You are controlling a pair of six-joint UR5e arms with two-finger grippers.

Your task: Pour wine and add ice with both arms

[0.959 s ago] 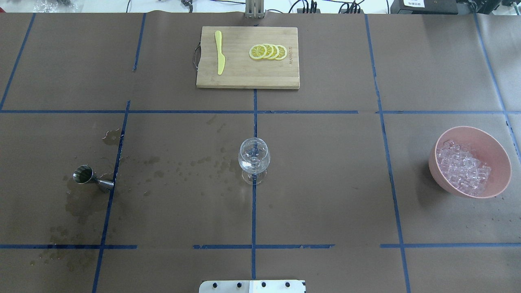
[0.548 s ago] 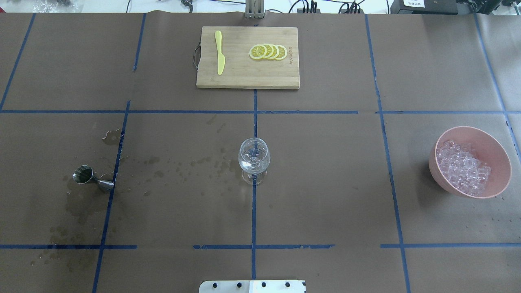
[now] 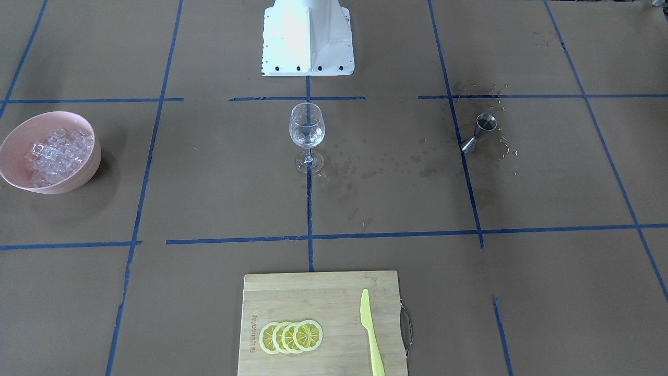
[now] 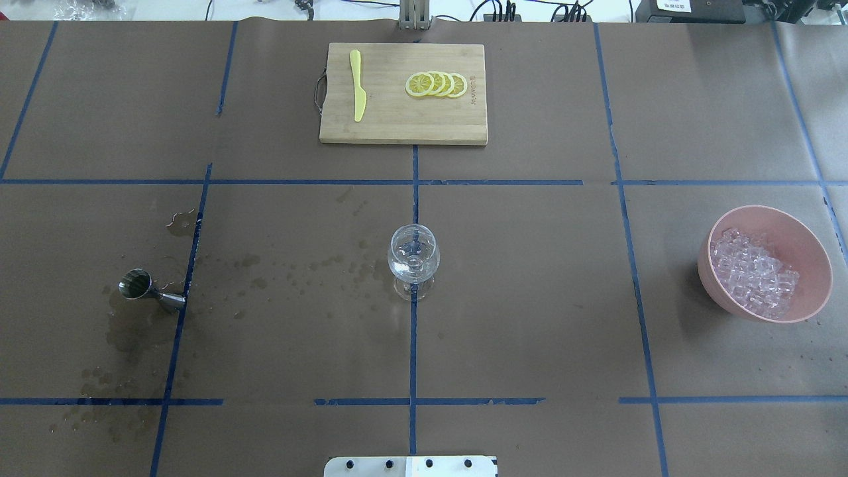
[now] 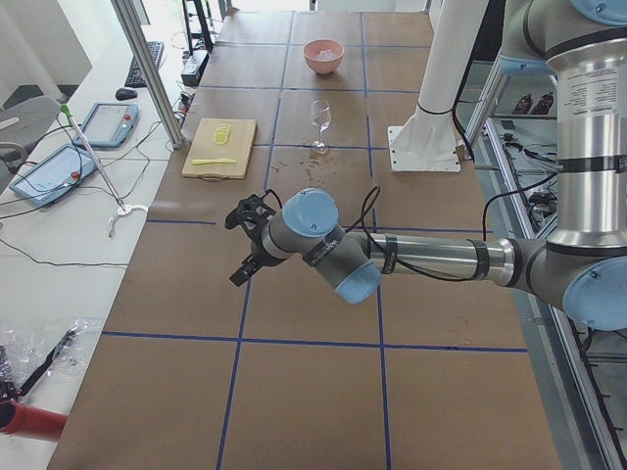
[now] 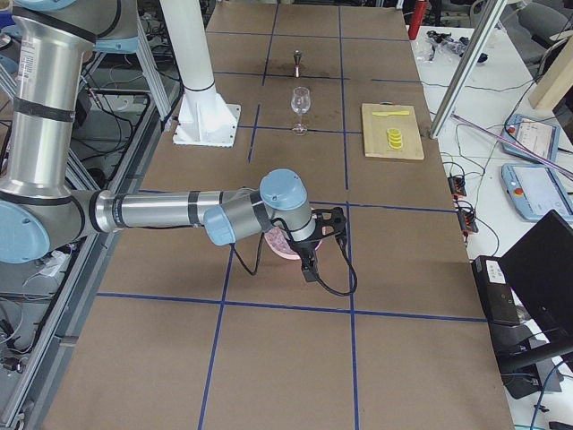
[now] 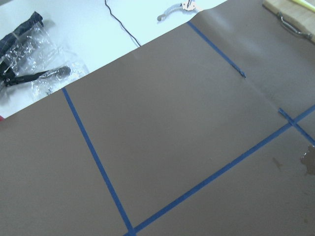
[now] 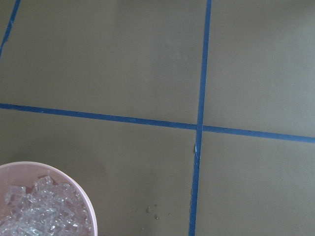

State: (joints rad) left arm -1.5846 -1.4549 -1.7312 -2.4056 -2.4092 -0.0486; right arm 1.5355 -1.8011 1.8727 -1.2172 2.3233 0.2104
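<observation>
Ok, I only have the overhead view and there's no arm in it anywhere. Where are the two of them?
Observer: The left side view shows the left arm stretched out over bare paper at the table's left end.
Operator: And the right one?
Observer: In the right side view the right arm reaches out over the pink bowl of ice, and its wrist hides most of the bowl.
Operator: What does the left wrist camera see?
Observer: Paper and blue tape, with the chopping board's handle in the top right corner and some of the white side table at the top left. It doesn't show the jaws, so I cannot tell whether they are open.
</observation>
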